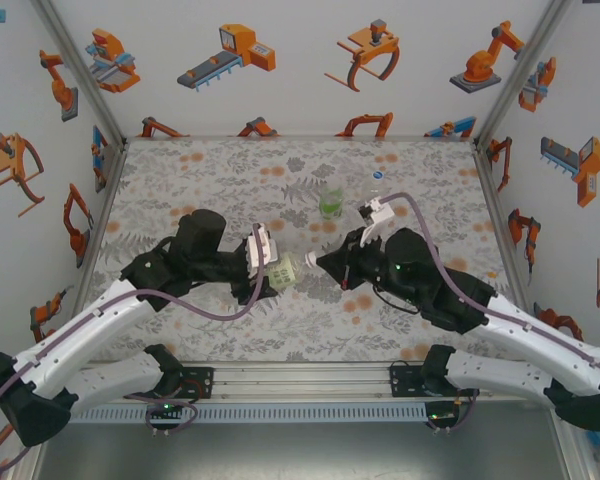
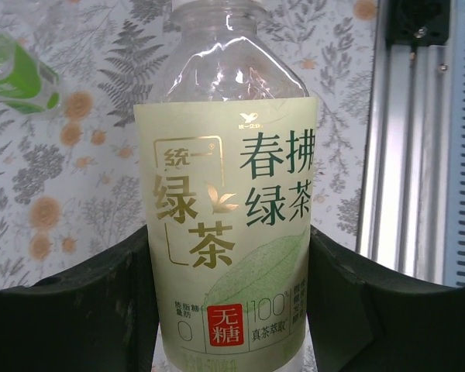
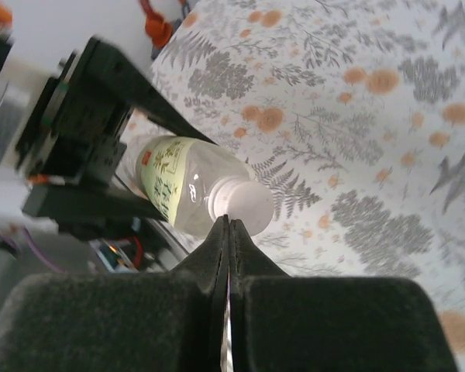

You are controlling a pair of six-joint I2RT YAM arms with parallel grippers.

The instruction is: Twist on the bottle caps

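My left gripper (image 1: pixel 273 268) is shut on the bottle with the pale yellow-green label (image 1: pixel 286 272) and holds it on its side above the table, neck pointing right. In the left wrist view the label (image 2: pixel 229 225) sits between the two black fingers (image 2: pixel 93 302). A white bottle cap (image 3: pixel 244 206) sits on that bottle's neck. My right gripper (image 3: pixel 229 223) is shut with nothing between its jaws, its tips right at the cap's edge. The two grippers face each other at mid-table (image 1: pixel 317 262).
A bottle with a bright green label (image 1: pixel 330 203) stands behind the grippers, also seen lying across the corner of the left wrist view (image 2: pixel 15 74). A nearly plain clear bottle (image 1: pixel 375 186) stands to its right. The metal rail (image 2: pixel 407 155) runs along the near table edge.
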